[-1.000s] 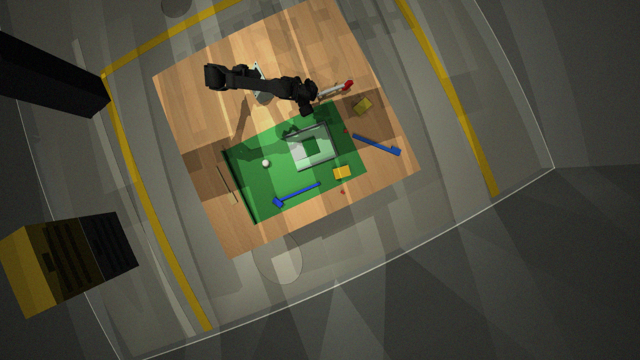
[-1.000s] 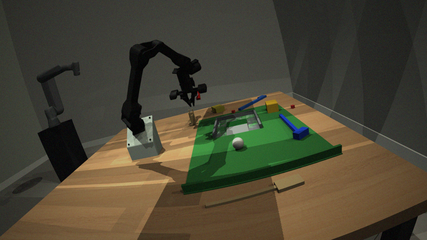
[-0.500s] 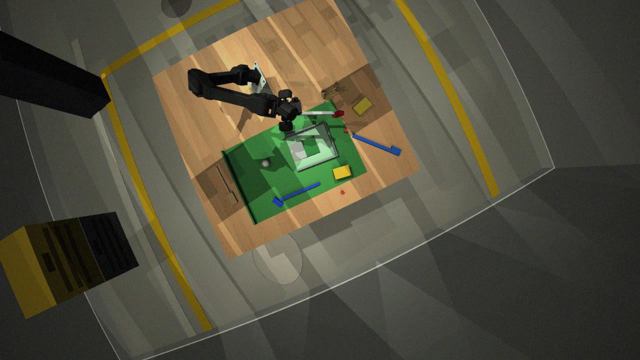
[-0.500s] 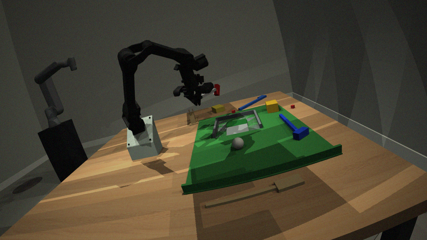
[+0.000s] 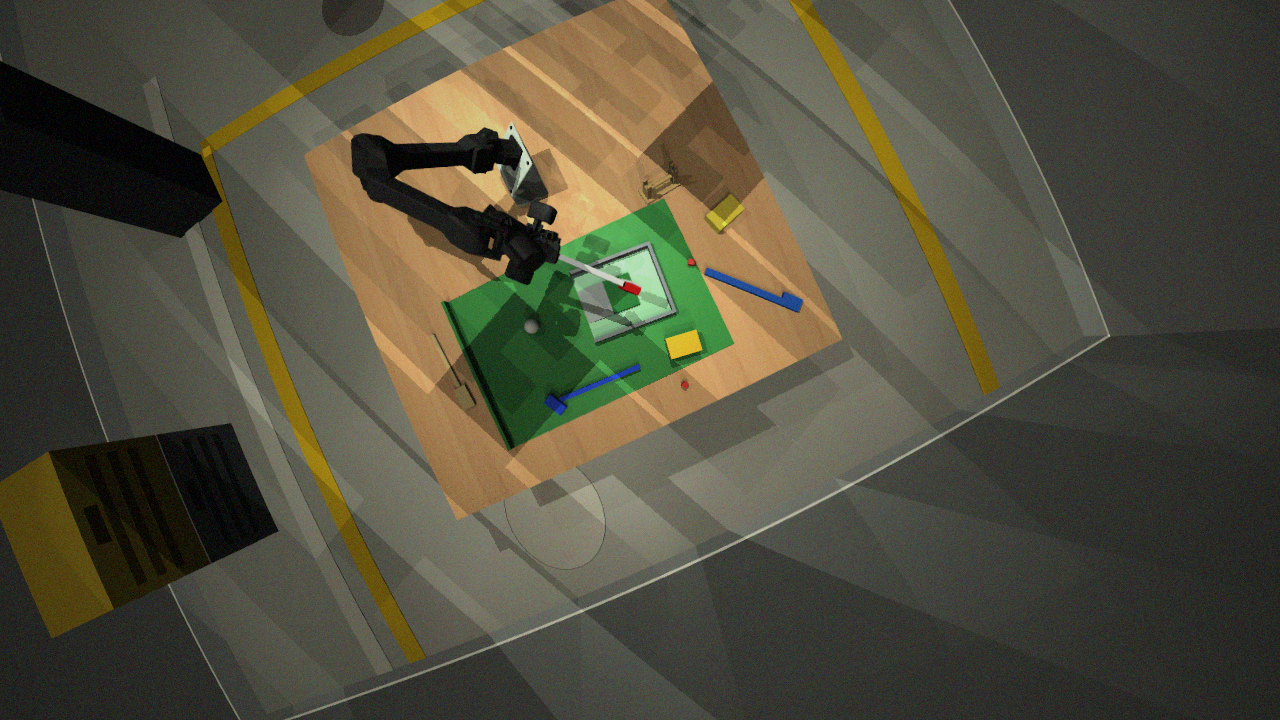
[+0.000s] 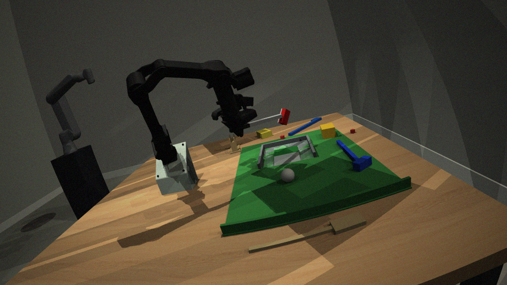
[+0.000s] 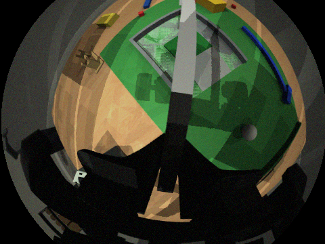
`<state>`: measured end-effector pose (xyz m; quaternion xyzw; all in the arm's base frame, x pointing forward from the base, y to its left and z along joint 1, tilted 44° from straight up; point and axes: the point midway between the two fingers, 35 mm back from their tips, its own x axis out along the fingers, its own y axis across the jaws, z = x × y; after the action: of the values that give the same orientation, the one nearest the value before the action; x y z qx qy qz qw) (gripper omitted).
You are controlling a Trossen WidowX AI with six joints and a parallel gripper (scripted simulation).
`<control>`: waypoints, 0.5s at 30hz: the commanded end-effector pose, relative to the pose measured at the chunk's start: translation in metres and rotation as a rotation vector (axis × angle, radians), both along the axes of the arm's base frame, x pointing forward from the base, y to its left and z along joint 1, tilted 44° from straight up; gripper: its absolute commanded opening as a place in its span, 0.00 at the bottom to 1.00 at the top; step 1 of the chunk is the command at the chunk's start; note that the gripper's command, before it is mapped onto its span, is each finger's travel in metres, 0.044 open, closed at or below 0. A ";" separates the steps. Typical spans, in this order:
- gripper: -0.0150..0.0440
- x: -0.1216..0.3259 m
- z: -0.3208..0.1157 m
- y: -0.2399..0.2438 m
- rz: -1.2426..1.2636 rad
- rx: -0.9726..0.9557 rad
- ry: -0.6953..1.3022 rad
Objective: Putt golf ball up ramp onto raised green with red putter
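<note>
My gripper (image 5: 553, 256) (image 6: 241, 133) (image 7: 172, 137) is shut on the pale shaft of the red putter (image 5: 631, 288) (image 6: 284, 116) (image 7: 185, 51). The putter is in the air over the framed area, its red head pointing away from the arm. The head is mostly out of the wrist view. The grey-white golf ball (image 5: 531, 325) (image 6: 287, 175) (image 7: 249, 132) rests on the green mat (image 5: 707, 317) (image 6: 244, 209) (image 7: 122, 68), in front of the grey ramp (image 6: 287, 158) (image 7: 211, 69). The small dark green raised green (image 7: 203, 49) is behind the ramp, inside a grey wall (image 5: 662, 277) (image 6: 261, 156) (image 7: 220, 30).
A blue putter (image 5: 601, 382) (image 6: 361, 163) lies on the mat; another blue putter (image 5: 751, 288) (image 6: 304, 126) lies beyond it. A yellow block (image 5: 683, 344) (image 6: 327, 130) stands at the mat's far corner. A tan putter (image 5: 463, 395) (image 6: 349, 223) lies outside the mat's green rail (image 6: 315, 206).
</note>
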<state>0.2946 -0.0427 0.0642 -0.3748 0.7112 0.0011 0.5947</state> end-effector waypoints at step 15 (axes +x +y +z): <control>0.25 -0.057 0.086 -0.082 -0.416 -0.136 -0.266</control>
<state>0.2507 -0.1144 0.1366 -0.2751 0.6958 -0.1829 0.6378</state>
